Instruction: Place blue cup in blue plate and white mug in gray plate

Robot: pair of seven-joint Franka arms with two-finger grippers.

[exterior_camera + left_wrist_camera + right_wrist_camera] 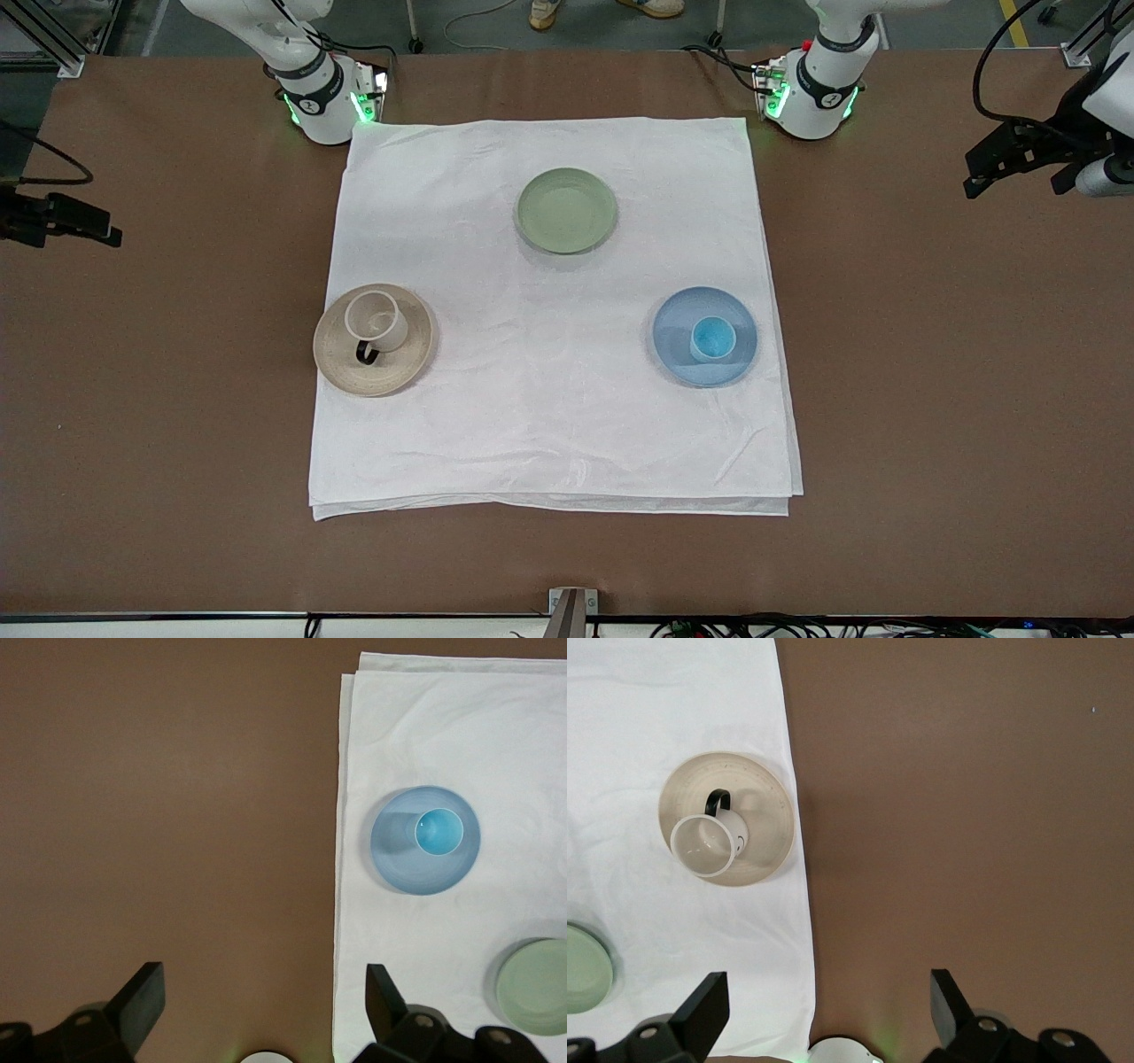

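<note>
Blue cup point(712, 338) upright on blue plate point(680, 354), white mug point(376, 321) on gray plate point(394, 372) (nothing left, seemingly); left gripper point(264, 997) and right gripper point(829, 1005) spread wide, empty, over bare table.

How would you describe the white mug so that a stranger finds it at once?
On the white cloth lie three plates. The white mug stands on the gray plate, toward the right arm's end. Unlike the blue cup, it has a thin black loop handle.

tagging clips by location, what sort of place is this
Probably a robot lab or test workshop, not a home: two arms are bolted to a brown table, cables trail along its edges, and a white cloth carries plates as a staged setup.
</note>
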